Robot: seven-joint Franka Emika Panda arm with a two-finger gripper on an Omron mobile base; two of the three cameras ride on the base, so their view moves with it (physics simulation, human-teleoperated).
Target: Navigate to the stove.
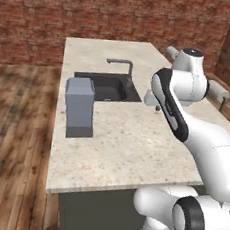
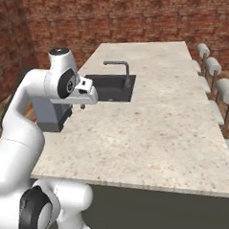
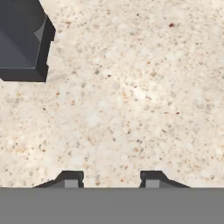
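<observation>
The stove is out of view. My gripper (image 1: 158,108) hangs over the speckled beige island counter (image 1: 123,148), just right of the black sink (image 1: 107,86). From the other side the gripper (image 2: 82,107) points down at the counter (image 2: 151,128) beside the sink (image 2: 110,88). In the hand view the gripper (image 3: 111,179) is open, its two dark fingertips (image 3: 72,178) apart with bare stone between them.
A grey box-shaped appliance (image 1: 79,106) on a dark base stands left of the sink; it also appears in the right base view (image 2: 51,113) and the hand view (image 3: 22,39). A grey faucet (image 1: 123,65) rises at the right side of the sink. White stools (image 2: 214,67) line the island's right side. Brick walls (image 1: 98,9) stand behind.
</observation>
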